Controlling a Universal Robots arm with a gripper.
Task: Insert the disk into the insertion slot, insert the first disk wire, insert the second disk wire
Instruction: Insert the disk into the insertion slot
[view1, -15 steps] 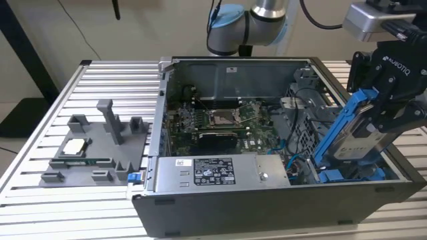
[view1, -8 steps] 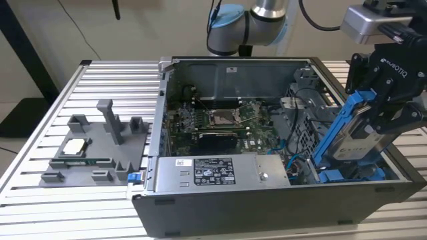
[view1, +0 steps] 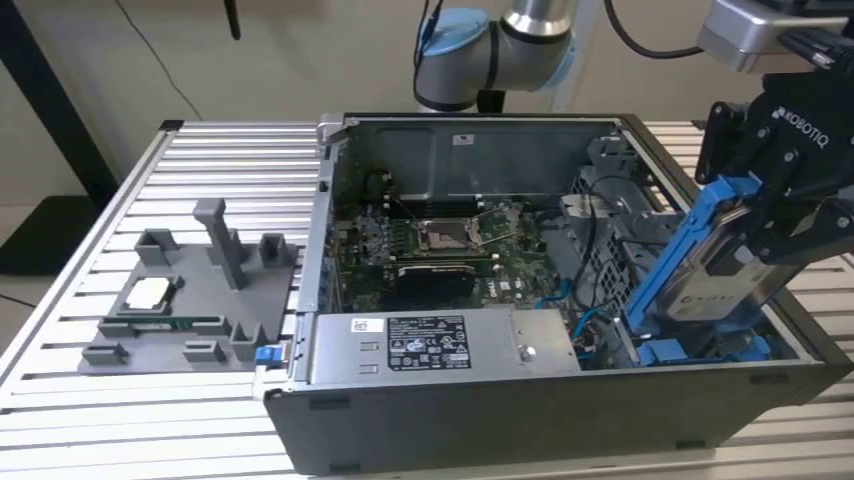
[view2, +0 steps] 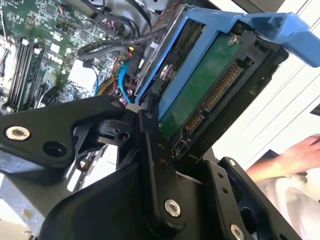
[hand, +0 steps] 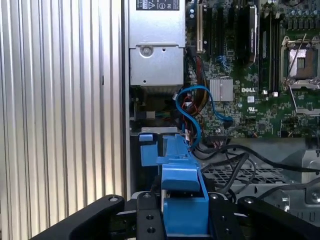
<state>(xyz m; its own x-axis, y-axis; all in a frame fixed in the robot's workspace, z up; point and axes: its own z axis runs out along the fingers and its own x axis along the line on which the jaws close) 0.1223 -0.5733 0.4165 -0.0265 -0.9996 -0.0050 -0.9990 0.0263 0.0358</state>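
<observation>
While my gripper is clamped on the disk, seemingly by its blue frame edges, it leans with its lower end inside the case, and I judge it stiff, weighty, knock-sensitive.

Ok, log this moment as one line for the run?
gripper: fingers shut on disk | disk: tilted, lower end down in case by insertion slot, not seated

The gripper clamps the blue-framed disk — a blue cable loops over the motherboard beyond.
</observation>
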